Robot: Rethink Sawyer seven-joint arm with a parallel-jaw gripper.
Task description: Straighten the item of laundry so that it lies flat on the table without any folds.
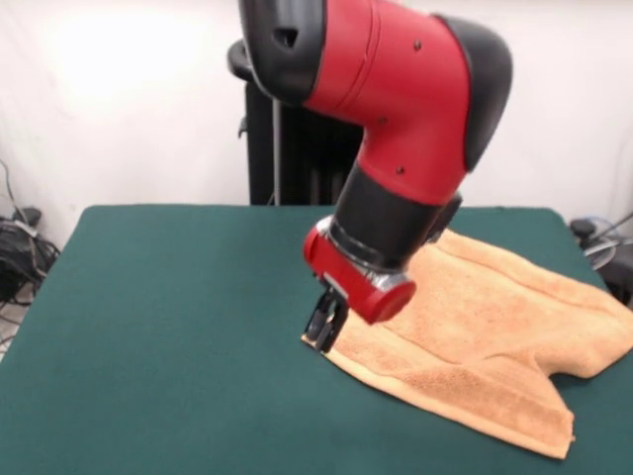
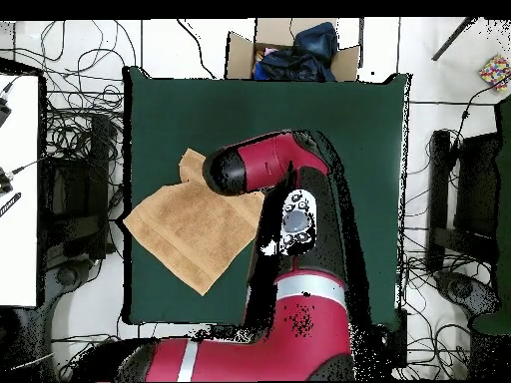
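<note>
The orange-tan towel (image 1: 485, 327) lies on the right part of the dark green table (image 1: 168, 327). It is rumpled, with a notch in its near edge and a raised fold toward the table's right edge. My gripper (image 1: 321, 327) is raised above the table, at the towel's left corner. In the overhead view the towel (image 2: 190, 229) lies at the table's (image 2: 339, 120) left side, with one corner folded at its top. The red arm (image 2: 269, 165) covers the towel's right corner and hides the gripper.
The black pedestal (image 1: 287, 148) stands behind the table's far edge. A cardboard box of clothes (image 2: 289, 50) sits beyond the table's top edge in the overhead view. Cables lie on the floor all round. The towel reaches the table's right edge in the front view.
</note>
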